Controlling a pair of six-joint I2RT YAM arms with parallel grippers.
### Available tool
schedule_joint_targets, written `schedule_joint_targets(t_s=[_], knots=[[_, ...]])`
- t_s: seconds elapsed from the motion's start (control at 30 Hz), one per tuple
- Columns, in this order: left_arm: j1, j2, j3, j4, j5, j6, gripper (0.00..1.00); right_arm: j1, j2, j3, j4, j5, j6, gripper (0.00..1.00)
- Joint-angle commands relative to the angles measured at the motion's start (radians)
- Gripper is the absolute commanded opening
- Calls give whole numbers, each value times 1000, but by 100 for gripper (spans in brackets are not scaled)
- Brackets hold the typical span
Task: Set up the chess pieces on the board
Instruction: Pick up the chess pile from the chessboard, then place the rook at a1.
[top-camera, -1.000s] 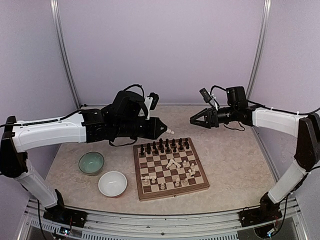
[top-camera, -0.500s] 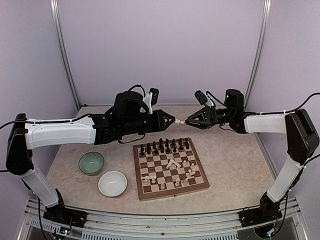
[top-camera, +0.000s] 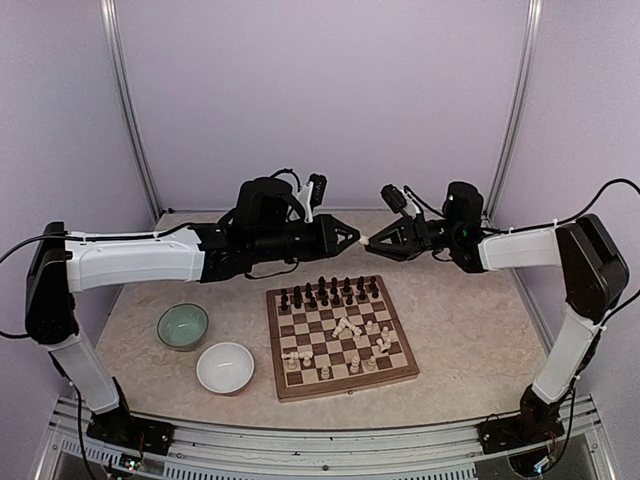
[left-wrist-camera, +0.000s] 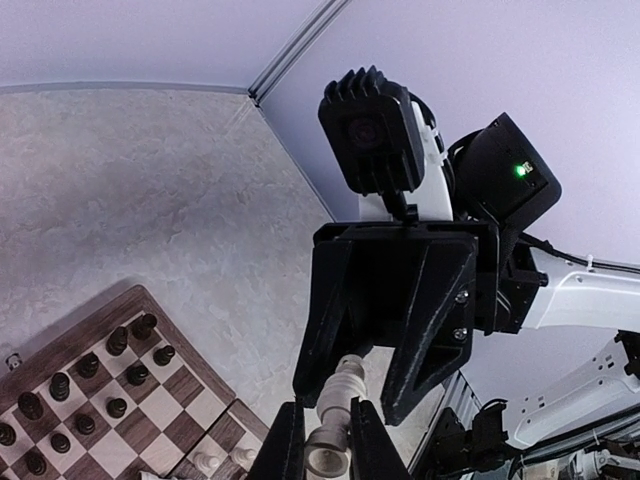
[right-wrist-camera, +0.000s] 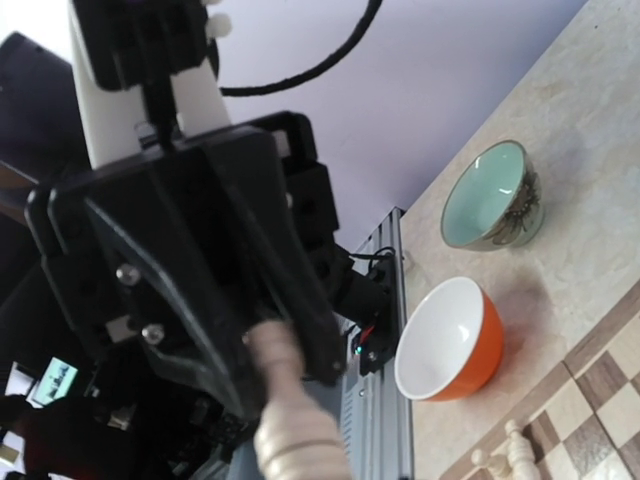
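Chess pieces sit on the board (top-camera: 345, 384) in the middle of the table (top-camera: 470, 320). The dark pieces (top-camera: 321, 292) stand in two rows at the far edge of the board. The cream pieces (top-camera: 345, 326) are in a messy bunch on the middle and near squares, and some of them lie on their sides. One cream chess piece (top-camera: 363, 239) is up in the air, above the table just past the far edge of the board. The left gripper (top-camera: 350, 238) is closed tight on the bottom end of this piece and holds it out sideways. The right gripper (top-camera: 375, 241) points at it from the other side. The left wrist camera shows the right gripper's two black fingers (left-wrist-camera: 430, 310) spread apart, one on each side of the top of the piece, with gaps between them and the piece. A green bowl (top-camera: 183, 325) and a white bowl (top-camera: 225, 366) stand on the table to the left of the board, near each other. The right wrist camera shows that the white bowl is orange on the outside.
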Motion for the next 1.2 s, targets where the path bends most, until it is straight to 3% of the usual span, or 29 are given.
schedule_joint_targets(t_s=[0.0,0.3,0.47,0.63,0.77,0.97,1.17], knots=[[5,32,38,23,42,-16,13,10,10,-27,109,-18,64,29],[4,42,47,3,54,-20,13,2,-12,-41,88,-9,8,6],[5,10,68,-74,25,22,13,-22,-77,-26,-201,36,-265,0],[-5,-57,133,-349,1,107,14,-46,-192,9,-688,186,-768,0],[-69,-91,197,-656,-98,195,14,-56,-294,-42,-845,363,-1105,0],[-247,-108,164,-966,-269,197,14,-128,-372,-55,-868,519,-1226,0],[-392,-82,53,-994,-336,99,14,-144,-404,-79,-873,571,-1284,0]])
